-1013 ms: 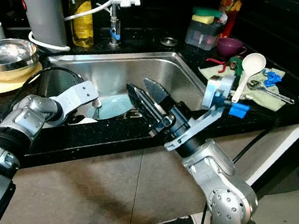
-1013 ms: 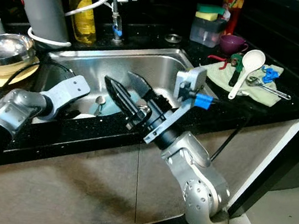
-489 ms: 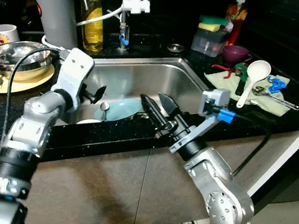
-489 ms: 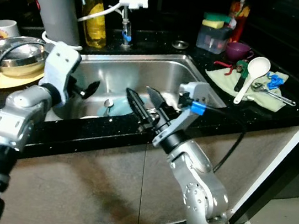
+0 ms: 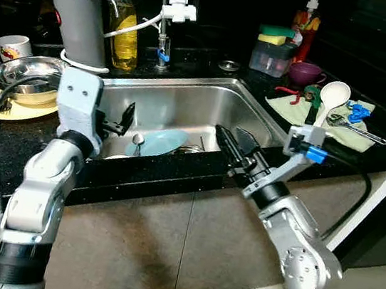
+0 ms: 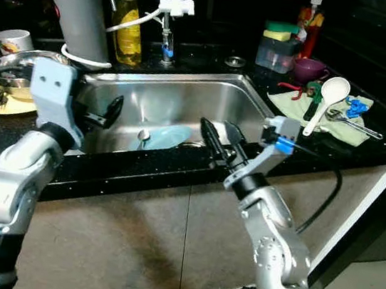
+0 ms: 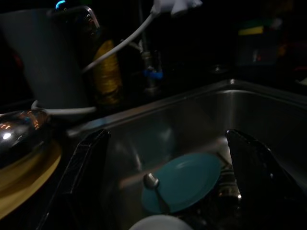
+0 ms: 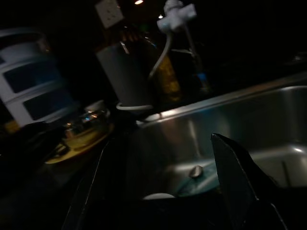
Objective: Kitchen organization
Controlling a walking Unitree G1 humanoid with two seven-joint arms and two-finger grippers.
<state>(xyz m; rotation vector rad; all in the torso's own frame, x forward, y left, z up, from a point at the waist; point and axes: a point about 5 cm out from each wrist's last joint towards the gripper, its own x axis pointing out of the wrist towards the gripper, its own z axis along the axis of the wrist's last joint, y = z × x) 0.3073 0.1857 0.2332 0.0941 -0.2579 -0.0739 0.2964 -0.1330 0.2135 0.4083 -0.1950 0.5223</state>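
Two pincers, both spread wide and empty, flank the round teal plate [image 5: 156, 141] lying flat in the stainless steel sink [image 5: 178, 99], a spoon [image 5: 136, 141] resting on its left edge nearer the left pincer [image 5: 124, 119] than the right pincer [image 5: 236, 145].

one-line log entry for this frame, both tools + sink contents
left tool: open, above sink left end | right tool: open, over front rim | sink: teal plate, spoon | nothing held
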